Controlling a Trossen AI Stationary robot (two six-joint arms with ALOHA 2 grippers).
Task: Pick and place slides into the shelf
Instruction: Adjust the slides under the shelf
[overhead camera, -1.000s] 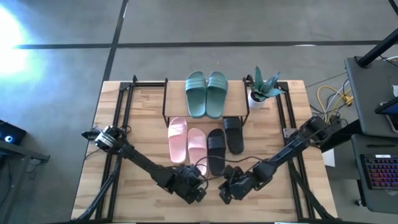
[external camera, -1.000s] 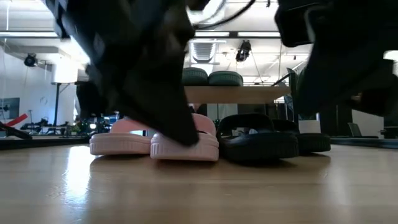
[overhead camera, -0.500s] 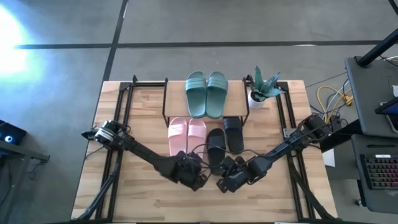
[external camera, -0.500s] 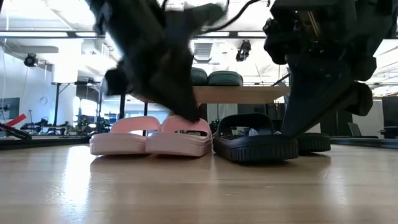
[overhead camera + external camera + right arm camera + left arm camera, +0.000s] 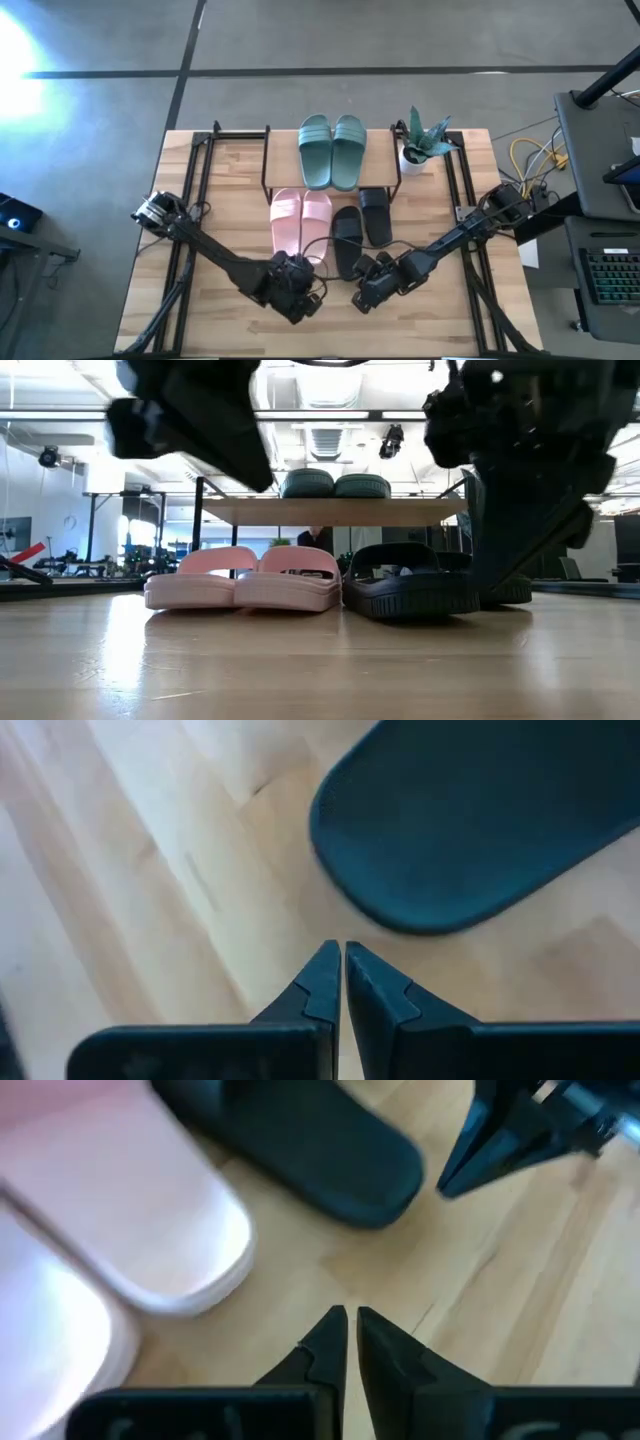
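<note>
A teal-green pair of slides (image 5: pixel 332 150) lies on top of the shelf (image 5: pixel 283 152), whose board also shows in the low view (image 5: pixel 410 512). The pale pink pair (image 5: pixel 300 222) rests side by side on the table in front of the shelf. One black slide (image 5: pixel 348 242) lies right of the pink pair, the other (image 5: pixel 375 215) farther back. My left gripper (image 5: pixel 349 1318) is shut and hovers above the table near the pink heels (image 5: pixel 180 1250). My right gripper (image 5: pixel 334 952) is shut, low, just short of the black slide's heel (image 5: pixel 470 820).
A small potted plant (image 5: pixel 424 142) stands at the shelf's right end. Black rails (image 5: pixel 195 190) run along both sides of the table. Bare wood (image 5: pixel 230 320) lies along the near edge. The two grippers are close together near the table's near middle.
My left gripper went toward the far edge with its shut fingers against the right pink slide's heel, and that slide slid level with its mate. The gripper then drew back toward the near edge and rose. My right gripper edged toward the black slide's heel.
</note>
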